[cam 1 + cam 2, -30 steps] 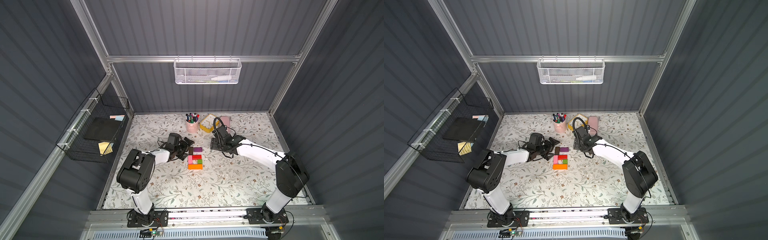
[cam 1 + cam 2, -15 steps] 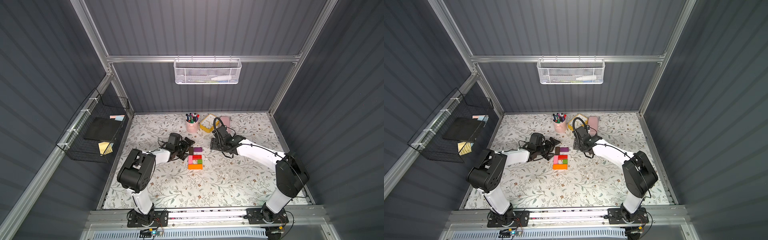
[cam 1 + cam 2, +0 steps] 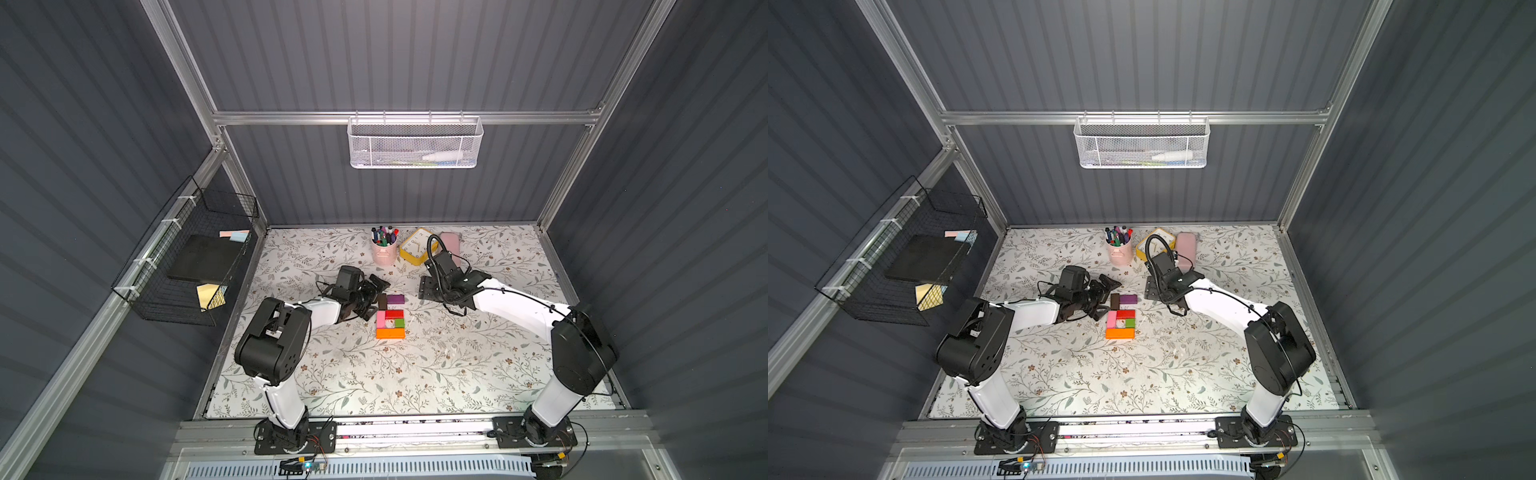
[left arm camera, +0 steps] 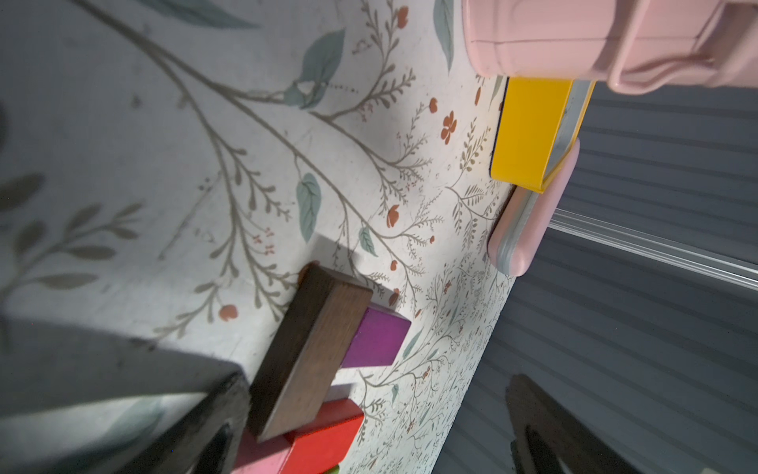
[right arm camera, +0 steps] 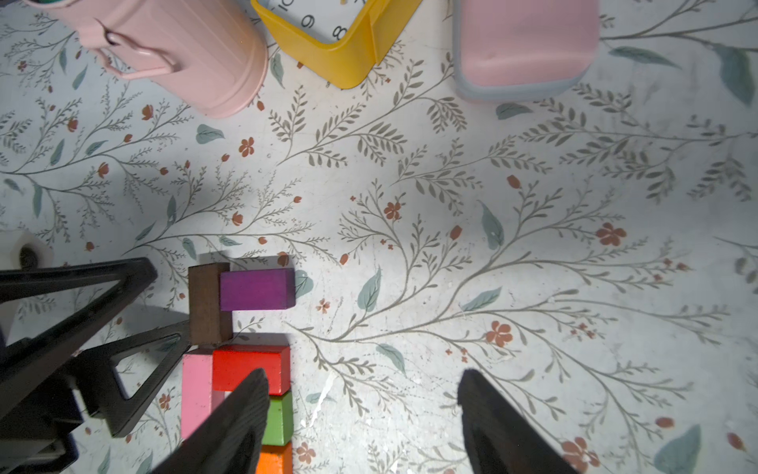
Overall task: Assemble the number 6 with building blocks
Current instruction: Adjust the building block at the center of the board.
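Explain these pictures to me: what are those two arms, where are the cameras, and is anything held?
These are two white-and-black robot arms standing at the front of a table with a flowered cover; each ends in a two-fingered gripper. Both top views look down on the whole scene; the other two pictures come from cameras on the arms' wrists. In the middle lies a number 6 made of a dark brown block, a purple block, a red block, a pink block, a green cube and a long orange bar. Behind stand a pink cup of pens, a yellow square clock and a pale pink rounded case. The left gripper is open beside the dark brown block; the right gripper is open too. Nothing is held.
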Robot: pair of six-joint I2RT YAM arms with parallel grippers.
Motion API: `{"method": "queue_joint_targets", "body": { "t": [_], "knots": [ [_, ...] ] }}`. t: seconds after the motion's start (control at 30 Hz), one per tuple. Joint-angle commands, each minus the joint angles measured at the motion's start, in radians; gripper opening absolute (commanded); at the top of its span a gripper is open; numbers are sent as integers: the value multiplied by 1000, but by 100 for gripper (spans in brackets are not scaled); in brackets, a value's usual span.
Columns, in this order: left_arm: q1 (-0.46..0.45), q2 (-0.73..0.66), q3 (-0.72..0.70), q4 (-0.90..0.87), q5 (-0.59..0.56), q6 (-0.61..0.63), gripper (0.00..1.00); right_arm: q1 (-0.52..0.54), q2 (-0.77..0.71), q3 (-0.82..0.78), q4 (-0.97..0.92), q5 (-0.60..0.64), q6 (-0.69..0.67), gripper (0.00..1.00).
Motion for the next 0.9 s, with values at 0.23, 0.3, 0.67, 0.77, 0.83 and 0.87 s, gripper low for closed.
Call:
{"method": "queue_joint_targets", "body": {
  "t": [0.23, 0.3, 0.67, 0.77, 0.83, 0.87],
  "knots": [
    [2, 8, -48, -183, -56, 3, 100, 5, 91, 28, 86, -234, -56, 74],
    [9, 2, -51, -191, -59, 8, 99, 5, 103, 37, 91, -246, -61, 74],
    [18, -2, -52, -194, -54, 19, 99, 3, 202, 121, 104, -252, -81, 74],
    [18, 1, -54, -188, -52, 16, 100, -1, 250, 161, 87, -269, -79, 74],
    [18, 2, -53, -186, -49, 13, 99, -3, 280, 185, 77, -279, -76, 74],
    [19, 2, -53, -184, -48, 12, 99, -3, 292, 198, 69, -280, -74, 74]
  ]
}}
